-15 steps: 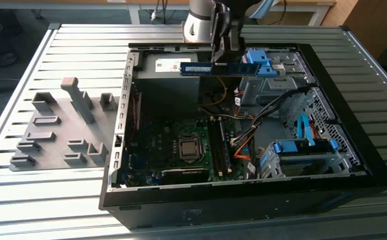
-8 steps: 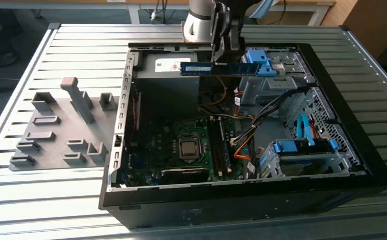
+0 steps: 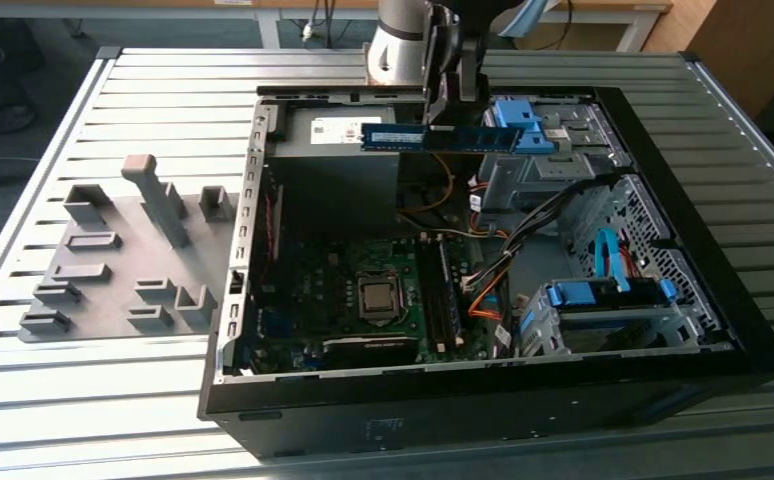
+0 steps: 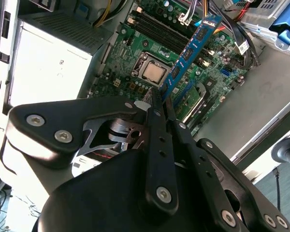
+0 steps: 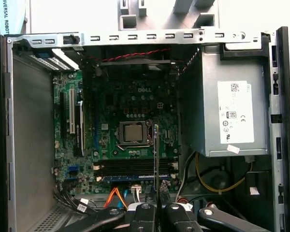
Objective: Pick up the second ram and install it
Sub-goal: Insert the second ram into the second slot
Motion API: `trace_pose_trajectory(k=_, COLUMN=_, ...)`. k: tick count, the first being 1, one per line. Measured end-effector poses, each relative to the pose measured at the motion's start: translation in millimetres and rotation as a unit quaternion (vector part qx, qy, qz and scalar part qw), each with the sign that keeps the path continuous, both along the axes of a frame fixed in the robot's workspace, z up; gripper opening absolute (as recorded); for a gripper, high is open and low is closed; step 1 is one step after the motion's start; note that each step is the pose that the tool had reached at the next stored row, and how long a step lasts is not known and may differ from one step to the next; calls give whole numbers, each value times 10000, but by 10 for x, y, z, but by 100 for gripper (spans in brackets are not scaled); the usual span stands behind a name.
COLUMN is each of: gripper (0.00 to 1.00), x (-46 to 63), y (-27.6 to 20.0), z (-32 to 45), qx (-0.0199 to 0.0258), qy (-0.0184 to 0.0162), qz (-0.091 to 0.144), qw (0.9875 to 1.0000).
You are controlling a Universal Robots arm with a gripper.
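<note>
Gripper (image 3: 442, 112) is clamped on the second ram (image 3: 441, 137) and holds it in the air above the open computer case (image 3: 707, 330), not touching anything inside. The stick is level, its long edge horizontal in the exterior view. The motherboard (image 3: 360, 300) lies below, well apart. Grey holder blocks (image 3: 120, 260) sit on the slatted table (image 3: 94, 420), outside the case at the exterior view's left.

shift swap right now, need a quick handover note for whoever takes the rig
Gripper: shut on the second ram.
Ram: held in the air over the open computer case, well above the motherboard.
Done: ram picked up.
Left: it is not yet seated in a memory slot.
</note>
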State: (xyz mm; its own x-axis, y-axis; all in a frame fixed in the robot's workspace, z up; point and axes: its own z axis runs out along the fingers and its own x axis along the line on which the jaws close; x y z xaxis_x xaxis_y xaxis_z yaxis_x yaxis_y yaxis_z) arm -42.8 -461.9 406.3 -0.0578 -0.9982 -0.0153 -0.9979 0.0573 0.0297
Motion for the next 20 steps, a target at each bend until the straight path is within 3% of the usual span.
trace_pose_trajectory(k=7, gripper=14, x=0, y=0, z=0, qx=0, qy=0, qz=-214, qw=9998)
trace_pose_trajectory(k=20, gripper=14, x=0, y=0, z=-4, qx=0, qy=0, qz=-598, qw=9982)
